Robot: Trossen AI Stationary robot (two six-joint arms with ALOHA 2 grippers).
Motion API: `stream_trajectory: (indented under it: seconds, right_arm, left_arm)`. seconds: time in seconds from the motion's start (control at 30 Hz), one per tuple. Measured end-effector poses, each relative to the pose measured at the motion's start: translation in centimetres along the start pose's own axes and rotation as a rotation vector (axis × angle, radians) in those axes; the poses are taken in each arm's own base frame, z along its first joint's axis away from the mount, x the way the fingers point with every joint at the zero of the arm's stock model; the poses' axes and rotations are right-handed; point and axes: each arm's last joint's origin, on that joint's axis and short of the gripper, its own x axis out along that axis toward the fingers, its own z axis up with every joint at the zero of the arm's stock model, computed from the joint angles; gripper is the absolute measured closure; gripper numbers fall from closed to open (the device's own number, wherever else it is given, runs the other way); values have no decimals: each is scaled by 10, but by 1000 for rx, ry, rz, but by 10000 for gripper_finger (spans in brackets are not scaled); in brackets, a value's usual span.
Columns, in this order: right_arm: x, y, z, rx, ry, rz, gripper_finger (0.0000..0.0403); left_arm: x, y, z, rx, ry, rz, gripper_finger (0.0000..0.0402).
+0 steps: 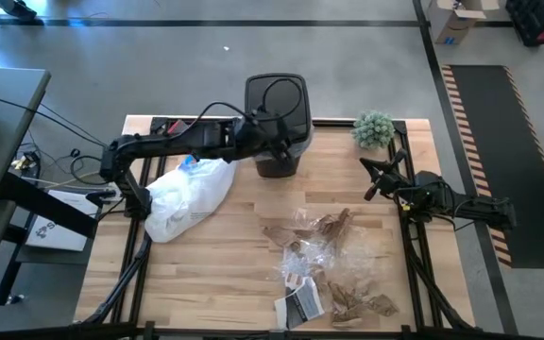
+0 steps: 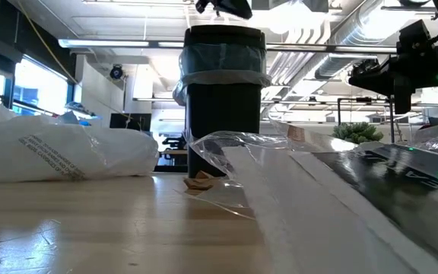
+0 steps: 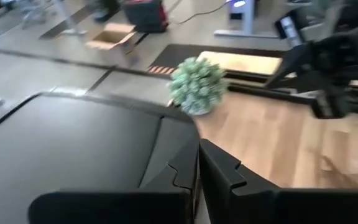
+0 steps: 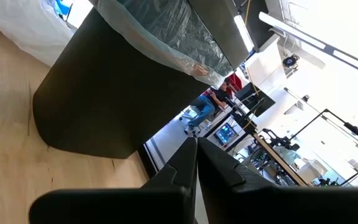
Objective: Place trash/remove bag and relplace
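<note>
Hovering over the lid of the black bin [image 1: 277, 123], the left gripper [image 1: 274, 121] has its jaws pressed together, holding nothing; the left wrist view shows the two dark fingers [image 3: 194, 171] meeting just above the flat black lid [image 3: 73, 149]. The bag [image 2: 223, 57], thin light-blue plastic, is folded over the bin's rim right below those jaws, its crinkled edge hanging down the outer wall [image 4: 166, 43]. Whether the fingers touch the lid, cannot tell.

Right gripper [image 1: 371, 178] sits off to the side near the table's right edge, jaws also together and empty. It points toward the bin; the bag collar lies ahead of its tips, well apart. A small green plant [image 1: 374, 128] stands near this gripper, between it and the table's far edge.

Trash [image 1: 329, 260] lies loose on the wooden table [image 1: 225, 274], near side, well away from both pairs of jaws: crumpled brown paper scraps [image 1: 357, 302], clear crinkly wrappers [image 1: 319, 255], a black-and-white packet [image 1: 300, 304]. It is closer to the right jaws than the left.

A white plastic bag [image 1: 189, 196] with blue bits rests under the left arm, beside the bin, to the left of the left jaws.
</note>
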Motion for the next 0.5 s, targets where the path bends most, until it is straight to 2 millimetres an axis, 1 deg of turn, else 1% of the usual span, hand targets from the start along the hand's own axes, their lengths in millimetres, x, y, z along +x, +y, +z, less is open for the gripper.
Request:
stream_trajectory:
  seconds: [0.17, 0.33, 0.5]
  right_arm:
    - [0, 0, 0, 0, 0, 0, 402]
    - [0, 0, 0, 0, 0, 0, 402]
    - [0, 0, 0, 0, 0, 0, 402]
  left_arm:
    - [4, 1, -8, -37, 68, 100, 401]
    - [2, 2, -10, -81, 87, 113, 401]
    - [2, 0, -11, -88, 89, 127, 401]
